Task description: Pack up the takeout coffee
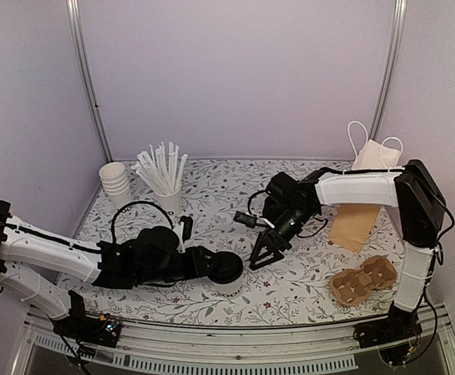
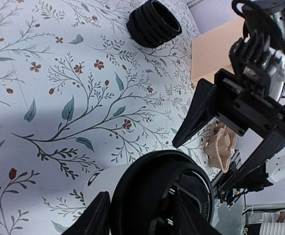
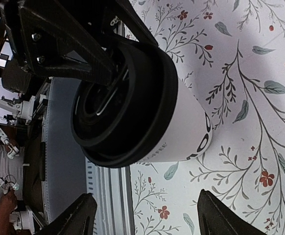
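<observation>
The takeout coffee [image 1: 229,273], a white paper cup with dark print and a black lid, stands on the flowered table near the front middle. My left gripper [image 1: 220,269] reaches in from the left, its fingers closing over the lid [image 2: 152,196]. In the left wrist view the white cup wall [image 2: 103,180] shows below the lid. My right gripper [image 1: 266,259] hangs open just right of the cup, nothing between its fingers. In the right wrist view the cup [image 3: 181,127] lies above the open right gripper [image 3: 145,198], apart from it.
A stack of black lids [image 2: 154,23] lies on the table. At the back left stand a stack of white cups [image 1: 116,181] and a cup of white sticks [image 1: 165,176]. A brown paper bag [image 1: 360,207] lies at the right, a cardboard cup carrier [image 1: 362,281] in front of it.
</observation>
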